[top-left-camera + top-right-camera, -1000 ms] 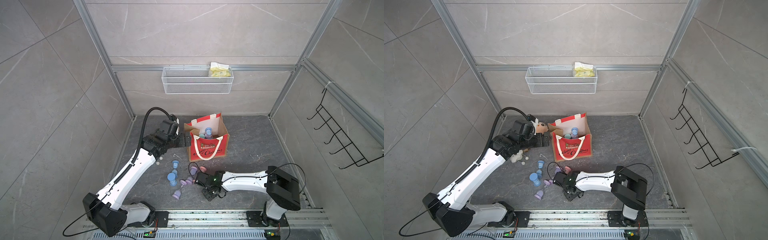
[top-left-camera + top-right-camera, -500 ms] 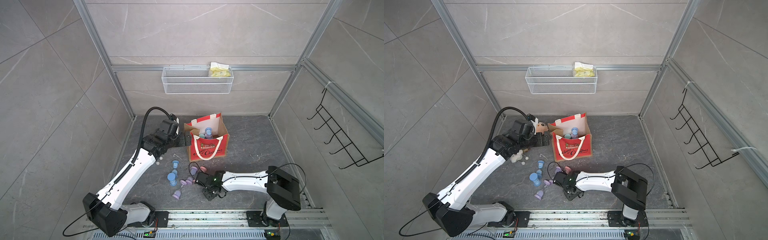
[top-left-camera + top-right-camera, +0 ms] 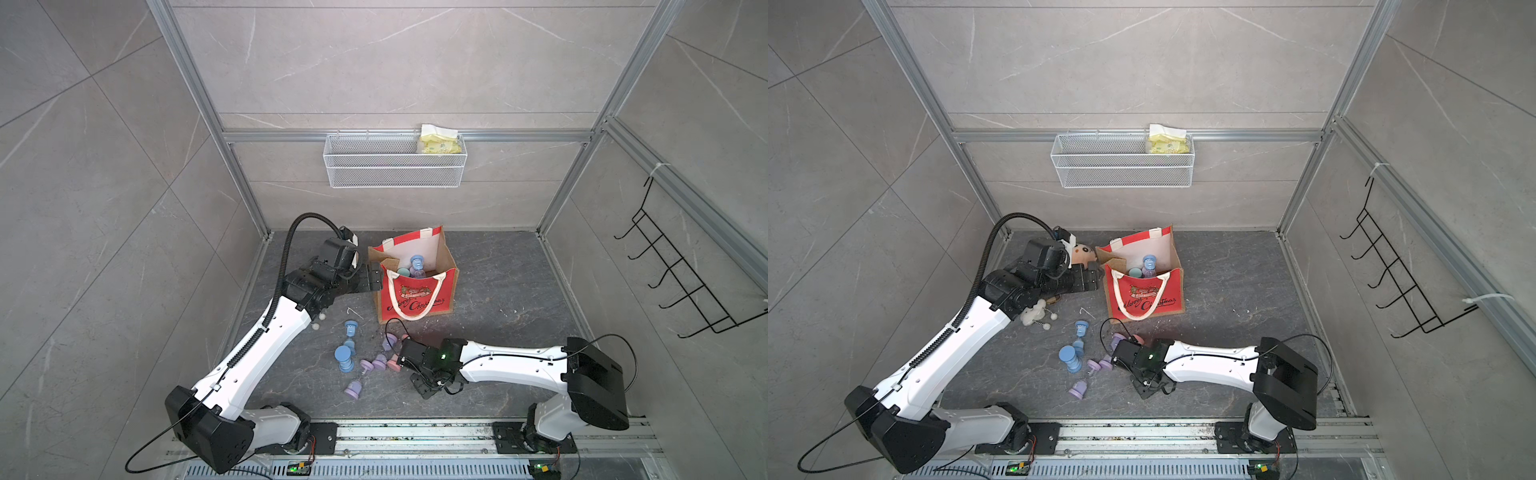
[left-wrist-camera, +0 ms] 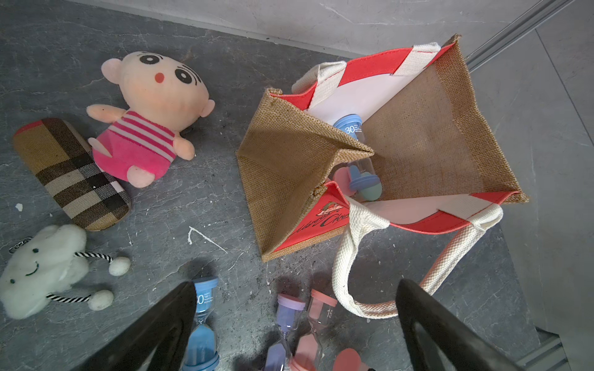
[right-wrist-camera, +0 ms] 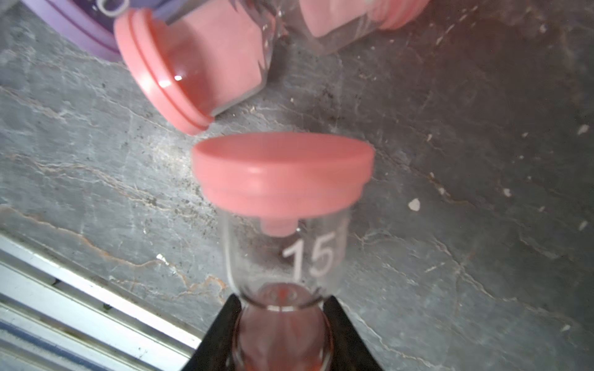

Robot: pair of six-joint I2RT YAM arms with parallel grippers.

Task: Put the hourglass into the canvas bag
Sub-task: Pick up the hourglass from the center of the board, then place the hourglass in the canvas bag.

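My right gripper (image 5: 283, 310) is shut on the glass waist of a pink hourglass (image 5: 283, 180) marked "15", held just above the floor. In both top views this gripper (image 3: 401, 361) (image 3: 1117, 359) sits low among the scattered hourglasses. A second pink hourglass (image 5: 193, 64) lies just beyond the held one. The canvas bag (image 3: 415, 301) (image 3: 1146, 301) (image 4: 283, 180) stands open with several hourglasses (image 3: 415, 266) inside. My left gripper (image 4: 295, 321) (image 3: 372, 278) is open and empty beside the bag's burlap side.
Blue hourglasses (image 3: 345, 357) and purple hourglasses (image 3: 353, 388) lie on the floor left of my right gripper. A pink plush doll (image 4: 151, 119), a plaid case (image 4: 70, 173) and a white cloud plush (image 4: 41, 266) lie left of the bag. A wire basket (image 3: 395, 162) hangs on the back wall.
My right gripper has closed onto the pink hourglass. The left arm and the bag have stayed put.
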